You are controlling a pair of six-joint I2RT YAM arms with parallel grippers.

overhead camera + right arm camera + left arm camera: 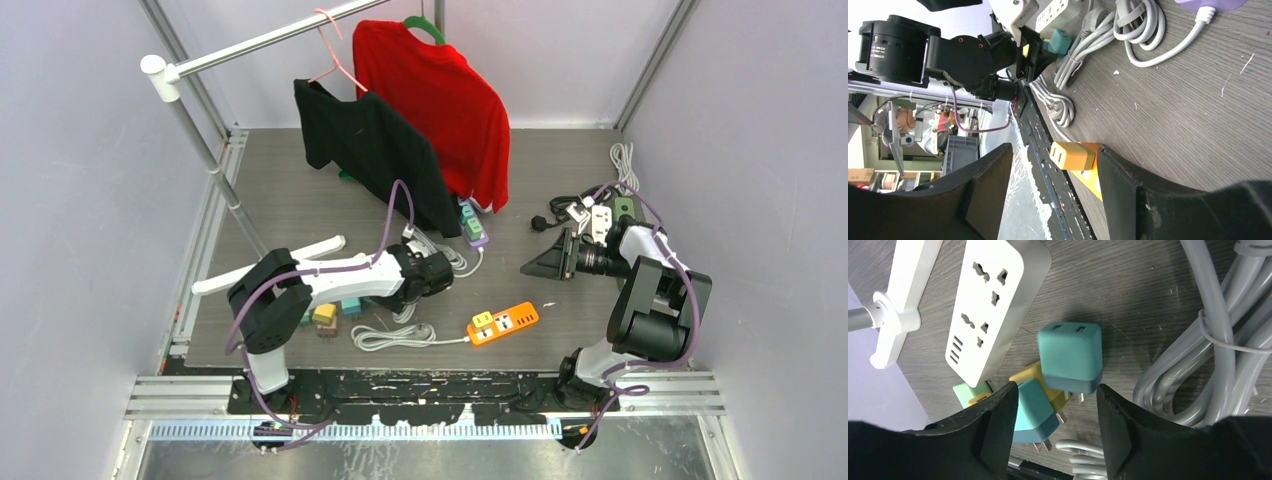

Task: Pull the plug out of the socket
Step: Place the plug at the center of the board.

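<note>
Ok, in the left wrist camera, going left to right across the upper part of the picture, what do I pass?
White rack foot → white power strip → teal cube plug → grey cable bundle.

No writing can be read (the white label (pixel 879 44) on the left arm (pixel 923 50) is too blurred).

A yellow plug (pixel 482 321) tops an orange power strip (pixel 512 321) on the grey wood-grain table (pixel 290 212). At its twelve o'clock hang a red sweater (pixel 440 100) and a black top (pixel 365 150). A teal adapter (pixel 1070 357) lies beside a white strip (pixel 990 300).
</note>
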